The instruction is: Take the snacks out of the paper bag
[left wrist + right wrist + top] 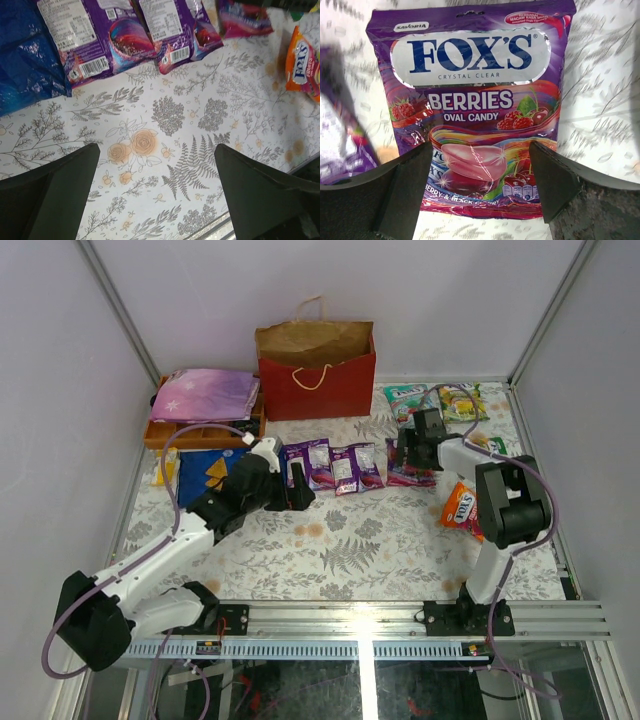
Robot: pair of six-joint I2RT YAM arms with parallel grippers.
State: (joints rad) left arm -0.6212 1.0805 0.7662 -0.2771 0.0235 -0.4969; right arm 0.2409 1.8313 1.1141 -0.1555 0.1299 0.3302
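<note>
Red paper with kraft lining, the gift bag point(318, 380) is standing upright at the far edge of the floral tabletop point(350, 550). In front of the bag and to its right, the right claw point(480, 147) is hovering over a purple Fox's Berries candy packet point(475, 95), fingers apart and straddling its lower end. Front-left of the bag, the left claw point(155, 150) is gaping wide above bare tabletop, near two purple packets point(312, 462). A blue Doritos bag point(205, 475) is lying further left of the bag.
</note>
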